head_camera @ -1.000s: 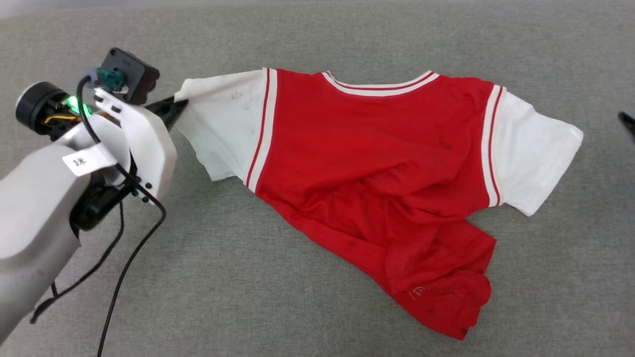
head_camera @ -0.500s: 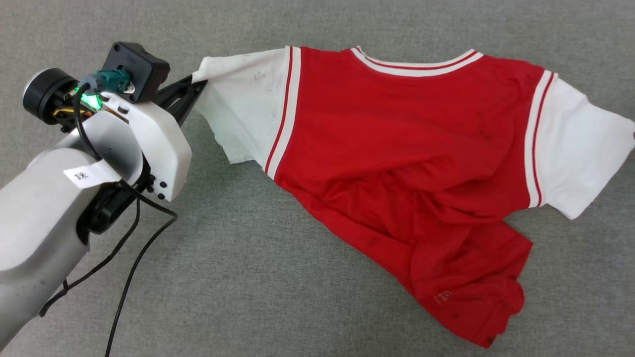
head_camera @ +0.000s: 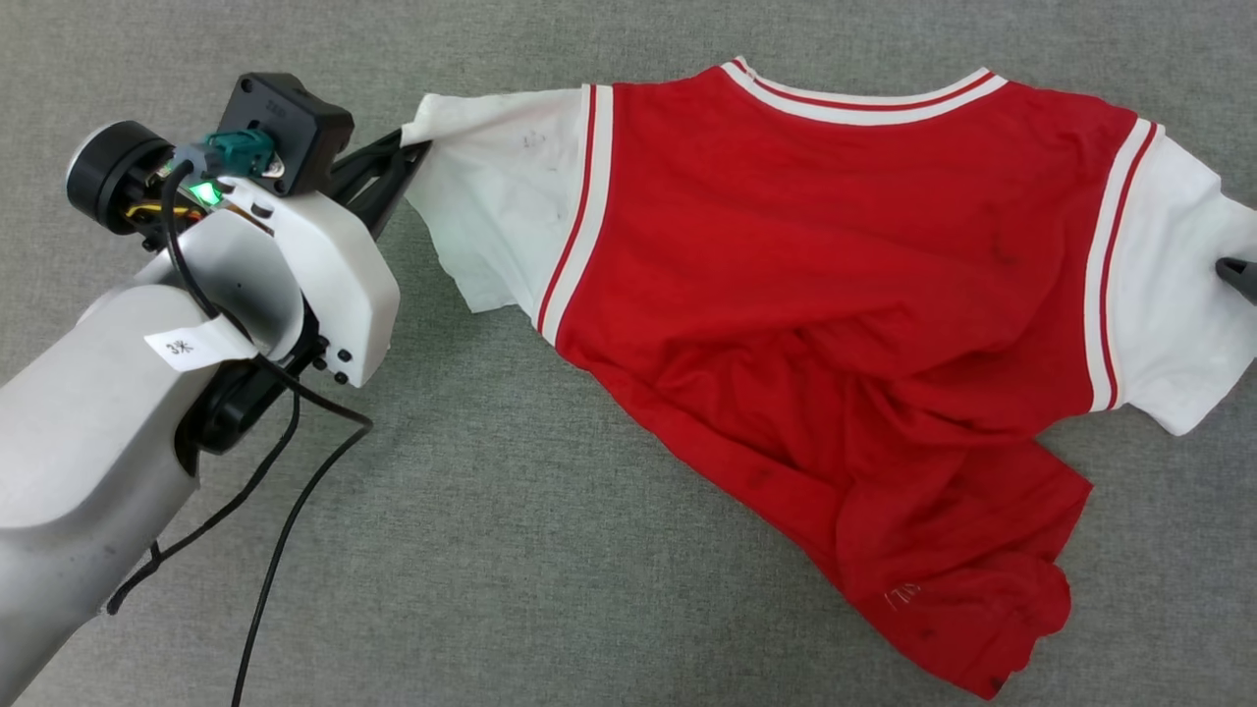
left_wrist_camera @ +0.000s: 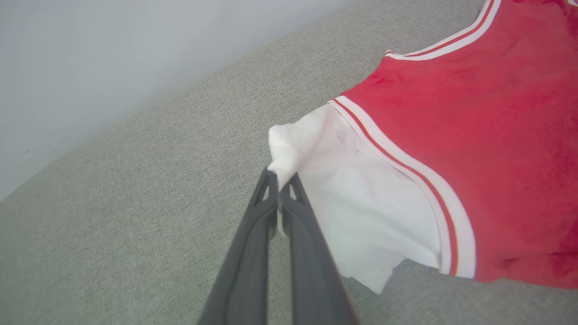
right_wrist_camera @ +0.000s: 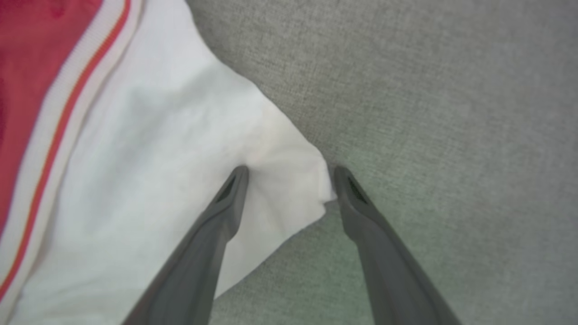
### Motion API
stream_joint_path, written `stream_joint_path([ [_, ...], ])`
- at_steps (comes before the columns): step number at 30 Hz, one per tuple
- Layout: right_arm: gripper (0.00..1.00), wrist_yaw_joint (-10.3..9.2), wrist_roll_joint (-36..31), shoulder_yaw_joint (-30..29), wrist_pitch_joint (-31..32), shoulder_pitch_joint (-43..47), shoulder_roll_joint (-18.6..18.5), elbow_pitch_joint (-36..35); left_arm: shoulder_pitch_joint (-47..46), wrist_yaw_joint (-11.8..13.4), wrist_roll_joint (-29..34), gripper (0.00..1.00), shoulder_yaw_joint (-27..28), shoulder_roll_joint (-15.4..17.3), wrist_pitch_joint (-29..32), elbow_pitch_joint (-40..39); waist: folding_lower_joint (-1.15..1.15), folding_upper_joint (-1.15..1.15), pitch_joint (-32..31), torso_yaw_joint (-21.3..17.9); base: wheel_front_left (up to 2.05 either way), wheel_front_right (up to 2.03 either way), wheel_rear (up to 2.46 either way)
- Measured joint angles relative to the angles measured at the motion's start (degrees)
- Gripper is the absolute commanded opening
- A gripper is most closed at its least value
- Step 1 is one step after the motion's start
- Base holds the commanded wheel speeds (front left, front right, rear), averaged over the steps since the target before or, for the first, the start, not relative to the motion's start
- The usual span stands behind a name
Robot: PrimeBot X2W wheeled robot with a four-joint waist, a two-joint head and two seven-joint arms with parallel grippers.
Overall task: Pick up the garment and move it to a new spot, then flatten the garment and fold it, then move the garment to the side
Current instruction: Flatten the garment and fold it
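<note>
Change since before: right gripper (head_camera: 1235, 273) is now at the outer edge of the right sleeve (head_camera: 1169, 295), where a second ago it was apart from it; the whole head view has also shifted, so the camera has moved.
Left gripper (head_camera: 417, 147): the two dark fingers (left_wrist_camera: 253, 234) are pressed together and pinch the corner of the left sleeve (head_camera: 501, 206); a bit of white cloth stands up above the tips in the left wrist view (left_wrist_camera: 280, 178).
Right gripper, close view (right_wrist_camera: 291, 174): the fingers are spread wide. One tip lies on the white sleeve (right_wrist_camera: 135, 158) and seems to press it. The other tip is just beside the sleeve corner, over the grey surface (right_wrist_camera: 451, 113). The corner lies between both tips and is not pinched.
Garment (head_camera: 835, 245): it lies on the grey surface (head_camera: 491, 540), red body in the middle, white sleeves to both sides, collar (head_camera: 864, 98) toward the far side.
Lower part (head_camera: 943, 589): it is crumpled and folded over itself, with deep wrinkles, and it points to the near right of the head view.
Left sleeve, detail (left_wrist_camera: 361, 212): it is drawn toward the left gripper, with its near edge loose and uneven.
Cable (head_camera: 285, 511): black, it hangs from the left arm down over the grey surface.
Wall (left_wrist_camera: 90, 54): pale and plain, behind the far edge of the surface in the left wrist view.
</note>
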Motion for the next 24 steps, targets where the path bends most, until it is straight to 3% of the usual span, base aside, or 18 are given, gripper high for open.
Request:
stream_joint_path([
  [1, 0.20, -0.01, 0.43, 0.38, -0.59, 0.01, -0.08, 0.22, 0.01, -0.01, 0.00, 0.00, -0.05, -0.08, -0.18, 0.19, 0.00, 0.00, 0.02, -0.07, 0.00, 0.00, 0.00],
  [2, 0.00, -0.01, 0.75, 0.86, -1.33, 0.00, -0.31, 0.33, 0.01, -0.01, 0.02, 0.00, -0.09, -0.07, -0.26, 0.41, 0.00, 0.00, 0.01, -0.16, 0.00, 0.00, 0.00],
  [11, 0.00, 0.15, 2.16, 3.13, -11.33, -0.04, 0.09, 1.40, 0.04, 0.01, 0.98, 0.00, -0.46, -0.07, -2.26, 2.40, 0.00, 0.00, -2.23, -1.42, 0.00, 0.00, 0.00],
  [15, 0.00, 0.14, 1.19, 3.03, -18.98, -0.18, -0.53, 0.25, 0.20, 0.43, 1.20, 0.00, 0.04, -0.01, -4.50, 2.46, 0.00, 0.00, -4.69, -2.11, 0.00, 0.00, 0.00],
  [24, 0.00, 0.13, -2.15, 0.74, -32.19, 1.59, -0.77, -4.66, 2.04, 4.63, 2.77, 0.00, 3.35, 1.48, -12.65, -0.94, 0.00, 0.00, -12.39, -4.13, 0.00, 0.00, 0.00],
])
